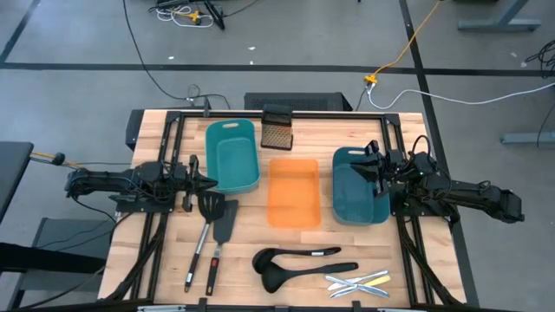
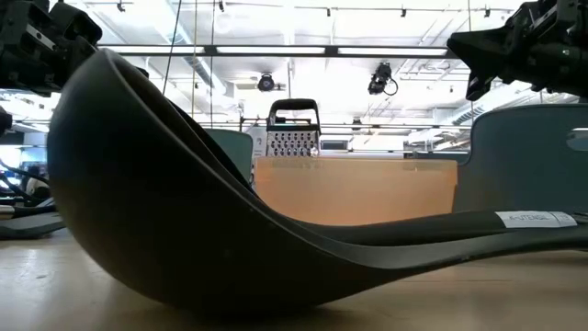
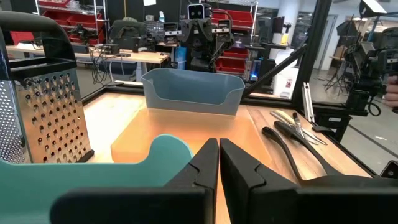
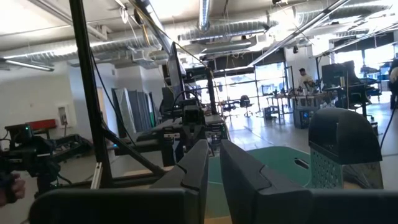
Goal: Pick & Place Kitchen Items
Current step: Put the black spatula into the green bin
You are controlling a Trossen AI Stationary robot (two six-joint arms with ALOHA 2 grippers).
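Ladles [image 1: 299, 260] lie well apart from both raised hands.

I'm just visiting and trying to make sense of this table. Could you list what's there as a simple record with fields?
trays: teal tray, orange tray, blue tray, side by side
spatulas: two, lying below the teal tray
ladles: two, at the near edge
cutlery: small pile, right of the ladles
grater: mesh box, behind the orange tray
left gripper: shut, holding nothing
right gripper: part open, over the blue tray
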